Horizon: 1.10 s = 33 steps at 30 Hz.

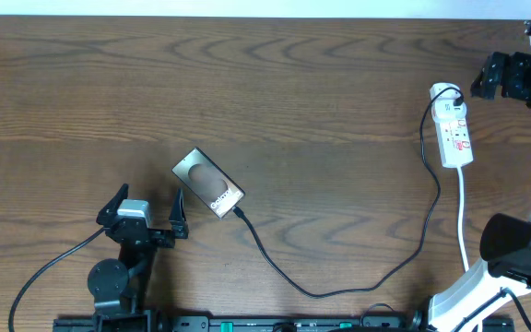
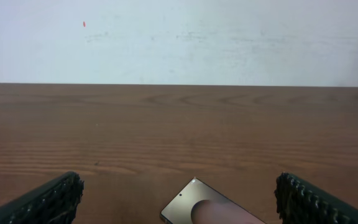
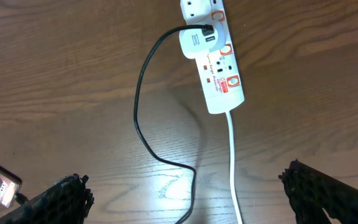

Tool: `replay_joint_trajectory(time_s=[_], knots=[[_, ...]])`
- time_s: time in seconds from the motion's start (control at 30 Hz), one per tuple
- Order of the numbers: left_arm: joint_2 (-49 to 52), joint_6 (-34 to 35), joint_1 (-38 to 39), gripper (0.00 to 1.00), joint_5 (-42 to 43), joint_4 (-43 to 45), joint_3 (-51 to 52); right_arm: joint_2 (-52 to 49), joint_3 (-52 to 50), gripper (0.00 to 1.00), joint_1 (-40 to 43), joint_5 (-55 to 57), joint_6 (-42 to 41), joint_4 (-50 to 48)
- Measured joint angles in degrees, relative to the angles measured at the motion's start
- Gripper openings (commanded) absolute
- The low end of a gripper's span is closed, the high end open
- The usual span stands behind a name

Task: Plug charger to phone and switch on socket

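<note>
Now left end effector point(image 1: 148, 196), right end effector point(image 3: 184, 180) spread wide, empty; phone point(image 1: 208, 183) lettering, socket point(image 1: 453, 129) labels visible.

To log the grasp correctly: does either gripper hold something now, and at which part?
Nothing is held. The left gripper stands open near the phone, and the right gripper is open near the socket.
</note>
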<state>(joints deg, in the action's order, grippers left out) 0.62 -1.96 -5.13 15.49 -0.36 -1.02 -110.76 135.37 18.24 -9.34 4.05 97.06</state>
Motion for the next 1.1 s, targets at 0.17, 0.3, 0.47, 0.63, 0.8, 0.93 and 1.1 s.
replay_joint_trajectory(time_s=[0.17,0.3,0.47,0.63,0.8,0.93,1.1], knots=[[0.0,0.0,0.0,0.99,0.0,0.0,0.0,0.0,0.0,0.99,0.0,0.0,0.0,-0.02],[0.0,0.0,0.0,0.99,0.0,0.0,0.0,0.0,0.0,0.99,0.0,0.0,0.0,-0.02],[0.0,0.0,0.0,0.99,0.0,-0.02,0.0,0.0,0.0,0.99,0.0,0.0,0.0,-0.02],[0.0,0.0,0.0,0.99,0.0,0.0,0.0,0.0,0.0,0.99,0.0,0.0,0.0,-0.02],[0.0,0.0,0.0,1.0,0.0,0.0,0.0,0.0,0.0,0.99,0.0,0.0,0.0,-0.02],[0.0,0.0,0.0,0.99,0.0,0.0,0.0,0.0,0.0,0.99,0.0,0.22,0.37,-0.5],[0.0,0.0,0.0,0.99,0.02,0.0,0.0,0.39,-0.72,0.99,0.0,0.26,0.94,-4.83]])
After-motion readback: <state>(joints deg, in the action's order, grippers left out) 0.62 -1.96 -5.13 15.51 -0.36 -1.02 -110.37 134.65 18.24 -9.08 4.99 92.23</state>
